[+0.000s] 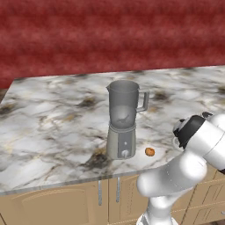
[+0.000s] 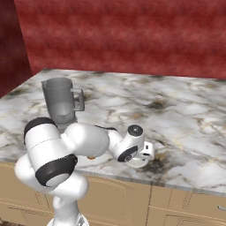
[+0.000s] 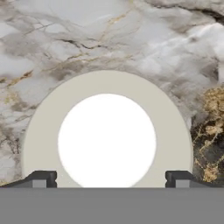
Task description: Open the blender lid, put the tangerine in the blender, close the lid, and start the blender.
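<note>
The blender (image 1: 124,118) stands near the counter's front edge, its jar top uncovered (image 2: 62,103). The tangerine (image 1: 150,151) lies on the counter just right of the blender's base; in the right base view my arm hides all but an orange sliver of it. The blender lid (image 3: 107,87), a beige disc with a white centre cap, lies flat on the marble to the right of the blender. My gripper (image 3: 111,177) hovers straight over it, open, its fingertips (image 3: 43,178) spread wide at either side of the white cap. From the right base, the hand (image 2: 140,154) covers most of the lid (image 2: 142,165).
The marble counter (image 1: 52,114) stretches left and back of the blender, with a red wall behind. The counter's front edge (image 2: 176,185) runs just below the lid, above wooden cabinet doors.
</note>
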